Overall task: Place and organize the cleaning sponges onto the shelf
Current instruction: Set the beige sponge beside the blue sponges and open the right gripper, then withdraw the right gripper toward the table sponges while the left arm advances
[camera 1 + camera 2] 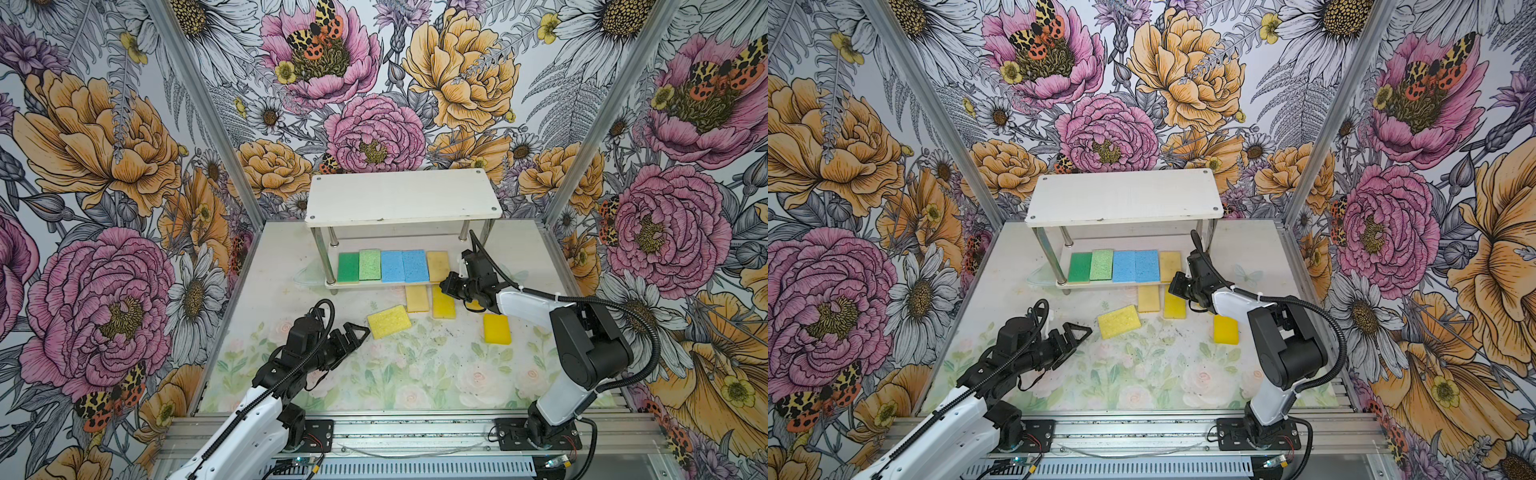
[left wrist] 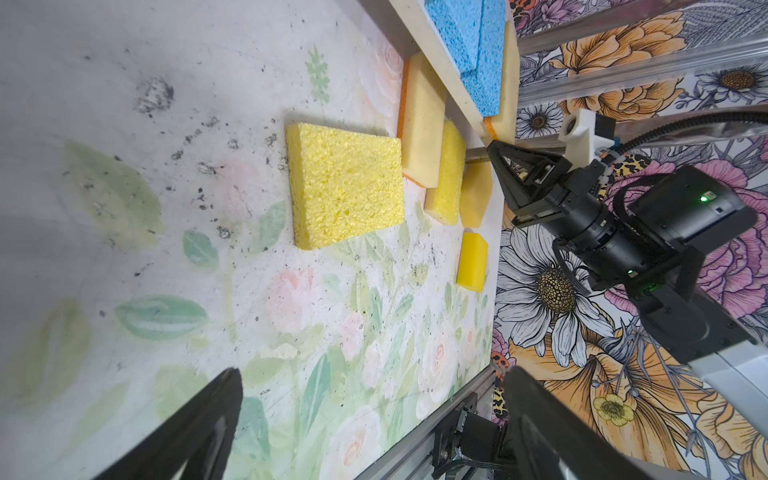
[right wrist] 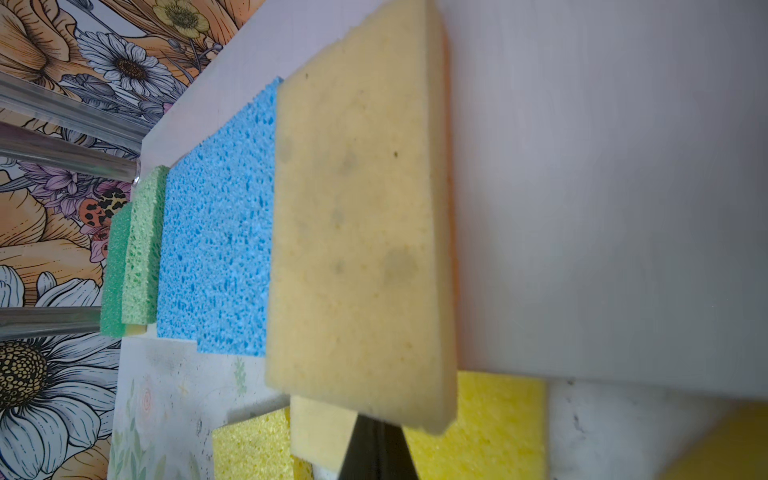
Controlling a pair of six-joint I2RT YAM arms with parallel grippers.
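both top views: right gripper (image 1: pixel 446 285) clenched, nothing held, tip at tan sponge (image 1: pixel 438 265) on the shelf (image 1: pixel 401 198) lower board | left wrist: left gripper (image 2: pixel 370 399) spread wide, yellow sponge (image 2: pixel 347 191) just ahead | right wrist: looks like a push, so nudge it straight in, flush beside blue sponge (image 3: pixel 220 232), no skew

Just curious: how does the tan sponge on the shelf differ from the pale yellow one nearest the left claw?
The tan sponge lies on the lower board of the shelf, squared with the row; the pale yellow sponge lies askew on the table. Tan is dull and stained; yellow is bright, coarse-pored. Both are flat rectangles.
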